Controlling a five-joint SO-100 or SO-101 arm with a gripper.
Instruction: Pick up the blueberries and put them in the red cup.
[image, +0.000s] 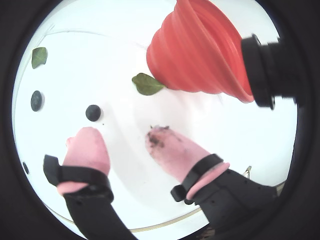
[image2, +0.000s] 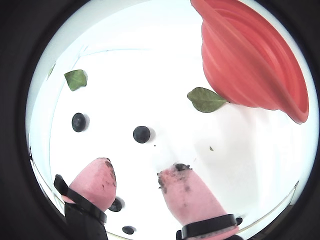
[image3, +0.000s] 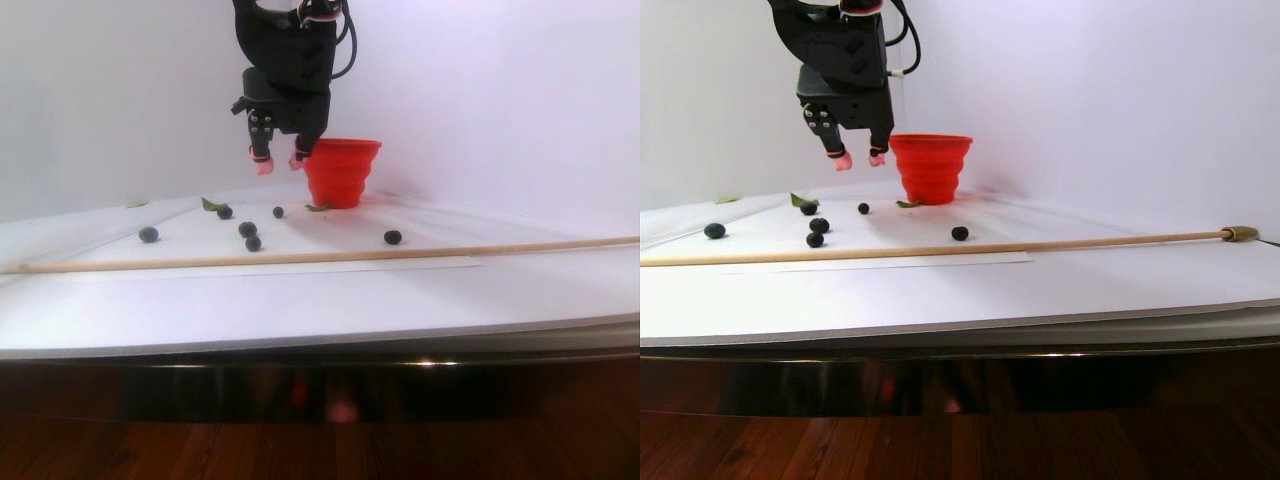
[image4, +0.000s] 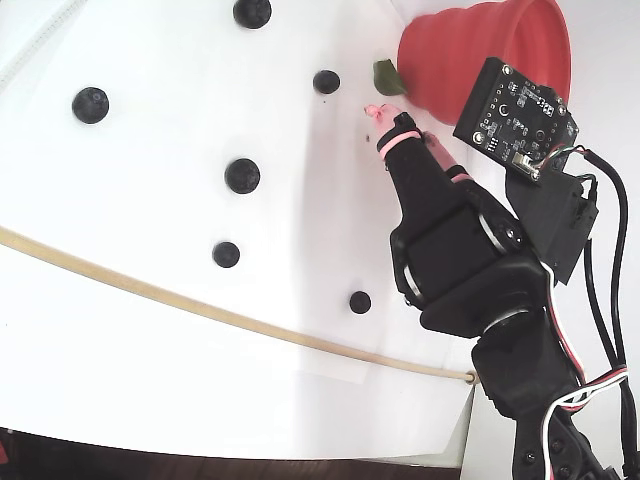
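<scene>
Our claw (image: 125, 137) hangs with its two pink-capped fingers spread and nothing between them, raised off the white sheet (image: 210, 125), which we take as a position for choosing a berry. In this wrist view the red cup (image: 200, 47) sits just beyond the fingertips, a green leaf (image: 147, 84) at its base, and the nearest blueberry (image: 93, 112) lies to the cup's left.

In the other wrist view the same berry (image2: 141, 134) lies left of and below the cup (image2: 250, 60), ahead of the gap between the fingers.

In the stereo pair, the blueberries (image3: 247, 229) lie scattered left and in front of the cup (image3: 341, 172), behind a wooden rod (image3: 300, 257).

The fixed view shows berries (image4: 242, 175) well left of the cup (image4: 480, 60), so each needs a short carry.
</scene>
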